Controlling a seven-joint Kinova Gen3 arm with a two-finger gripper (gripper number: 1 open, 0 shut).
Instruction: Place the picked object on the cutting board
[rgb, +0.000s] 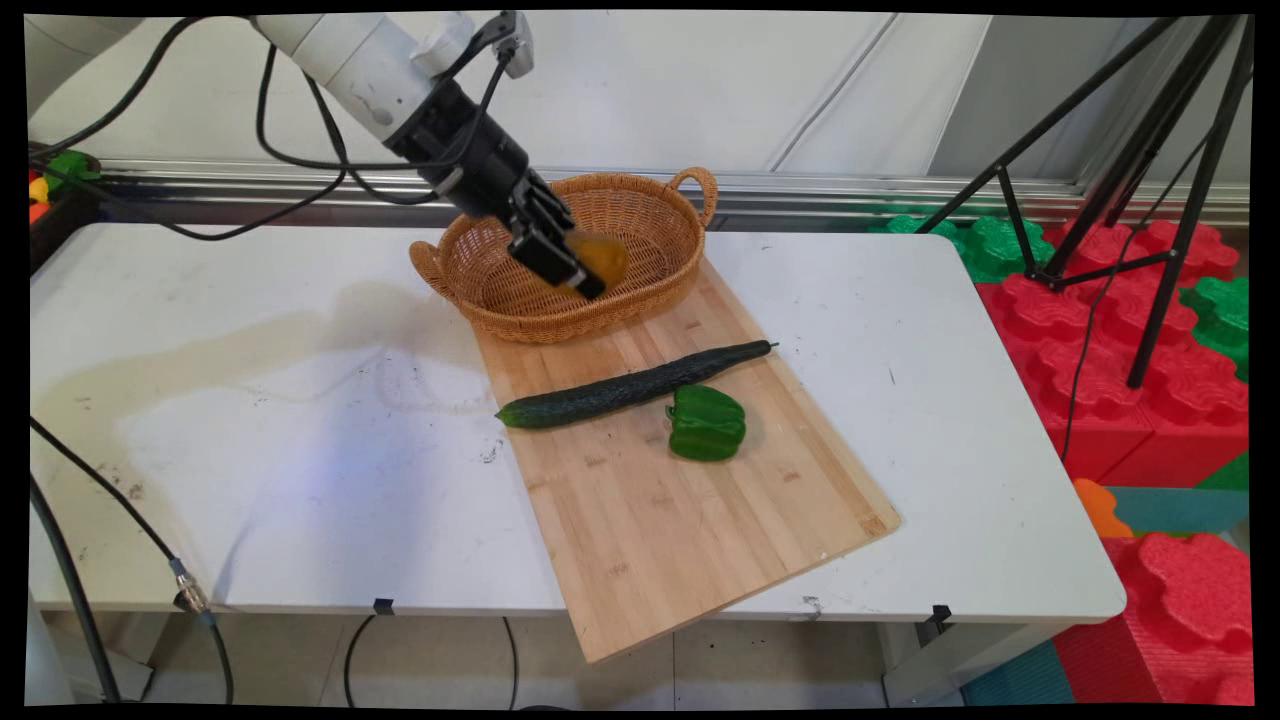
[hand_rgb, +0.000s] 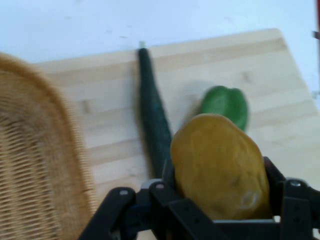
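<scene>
Gripper (rgb: 572, 262) clamped on a yellow-orange mango (rgb: 600, 257), fingers pressed against its two sides, held above the inside of the wicker basket (rgb: 640, 215). Seen from the hand camera, mango (hand_rgb: 217, 167) filling the space between the black fingers (hand_rgb: 292, 197), basket rim (hand_rgb: 75, 150) off to one side. Basket standing on the far end of the wooden cutting board (rgb: 690, 520), which lies slanted on the white table (rgb: 250, 450) and juts past its near edge. Long dark cucumber (rgb: 630, 387) lying across the board nearer than the basket; green bell pepper (rgb: 707, 423) just beside it on the near right.
</scene>
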